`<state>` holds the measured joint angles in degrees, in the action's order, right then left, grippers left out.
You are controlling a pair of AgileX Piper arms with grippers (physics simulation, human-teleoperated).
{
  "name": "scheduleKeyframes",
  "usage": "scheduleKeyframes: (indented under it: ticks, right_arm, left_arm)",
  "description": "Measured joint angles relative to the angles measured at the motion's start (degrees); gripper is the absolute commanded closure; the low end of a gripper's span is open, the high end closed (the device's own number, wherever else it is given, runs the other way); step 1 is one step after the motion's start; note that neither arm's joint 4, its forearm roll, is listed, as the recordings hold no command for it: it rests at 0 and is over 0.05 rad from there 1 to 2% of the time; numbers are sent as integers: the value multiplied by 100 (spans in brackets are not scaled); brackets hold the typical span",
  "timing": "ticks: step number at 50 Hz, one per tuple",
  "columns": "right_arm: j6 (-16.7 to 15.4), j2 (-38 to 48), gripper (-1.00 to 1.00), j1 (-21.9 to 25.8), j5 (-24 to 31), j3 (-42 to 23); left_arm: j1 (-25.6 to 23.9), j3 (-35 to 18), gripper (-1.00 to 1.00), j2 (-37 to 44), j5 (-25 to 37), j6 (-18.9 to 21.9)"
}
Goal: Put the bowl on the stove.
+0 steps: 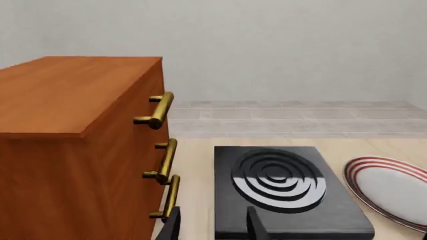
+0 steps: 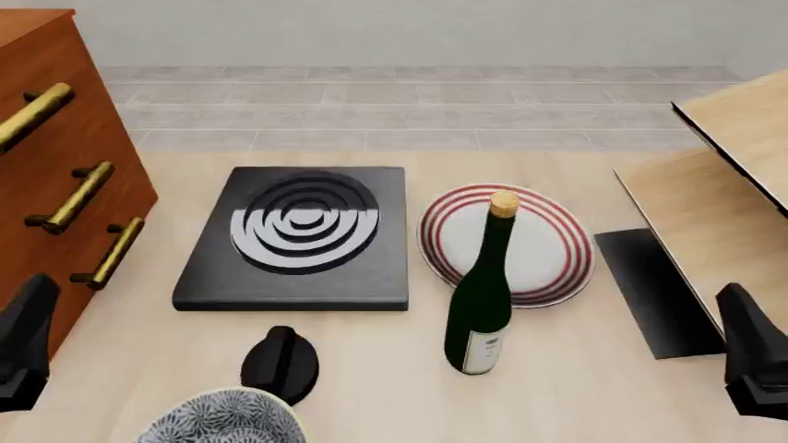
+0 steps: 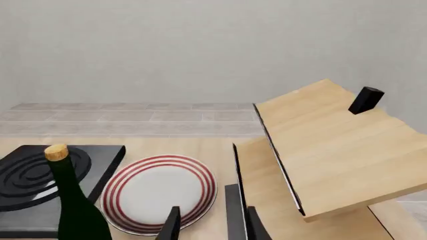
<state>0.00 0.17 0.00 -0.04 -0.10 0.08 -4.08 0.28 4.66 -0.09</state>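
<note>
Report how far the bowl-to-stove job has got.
Nothing looks done yet. The bowl sits at the table's near edge beside the black knob, and the stove has nothing on its burner. Neither the left gripper nor the right gripper holds anything. Grasping, carrying and placing all remain.

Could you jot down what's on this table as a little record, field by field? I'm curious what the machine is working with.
bowl: blue-patterned, at the near table edge, partly out of the front view
stove: flat black slab with spiral rings, nothing on it
knob: small black, between bowl and stove
plate: red-ringed, right of the stove
bottle: dark green, upright, in front of the plate
cabinet: wooden, brass handles, far left
left gripper: open, holding nothing
right gripper: open, holding nothing
</note>
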Motion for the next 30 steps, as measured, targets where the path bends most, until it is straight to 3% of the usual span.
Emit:
scheduleKeyframes:
  ticks: [17, 30]
  right_arm:
    - [1, 22, -100, 0, -5, -12]
    - [1, 26, -100, 0, -6, -14]
  left_arm:
    - [-9, 332, -100, 284, -636, 13]
    - [-250, 321, -100, 132, -341, 196]
